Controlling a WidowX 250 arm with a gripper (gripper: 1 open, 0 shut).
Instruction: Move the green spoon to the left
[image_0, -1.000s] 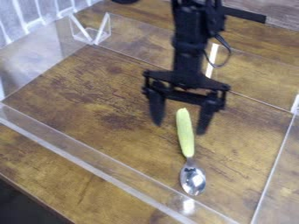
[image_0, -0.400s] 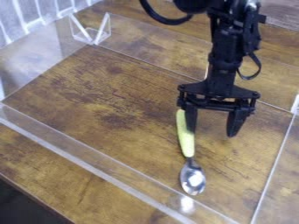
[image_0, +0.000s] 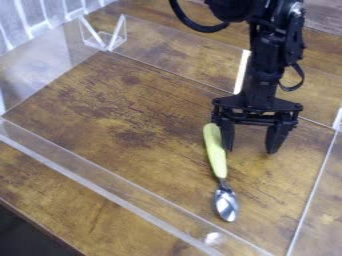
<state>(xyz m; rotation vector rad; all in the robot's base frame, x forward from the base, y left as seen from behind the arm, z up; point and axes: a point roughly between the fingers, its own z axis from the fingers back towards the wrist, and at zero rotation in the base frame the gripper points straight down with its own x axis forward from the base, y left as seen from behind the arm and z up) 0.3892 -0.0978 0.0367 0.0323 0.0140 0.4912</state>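
The green spoon lies flat on the wooden table, toward the right side near the clear plastic wall, its yellow-green handle pointing up and away and its shiny bowl nearest the front edge. The black gripper hangs pointing straight down just to the right of the handle's upper end, its fingers spread wide and holding nothing. From where I stand it looks well placed to push the spoon left: one finger sits right by the handle, the other well out to the right, though closing here would likely miss or only nudge the spoon. To do this well, I'd say it should stay low on the handle's right side and push the spoon left. Compared with a second ago, the gripper has swung from above the top of the handle over to its right side, and the spoon has shifted slightly, its handle now angled a bit differently.
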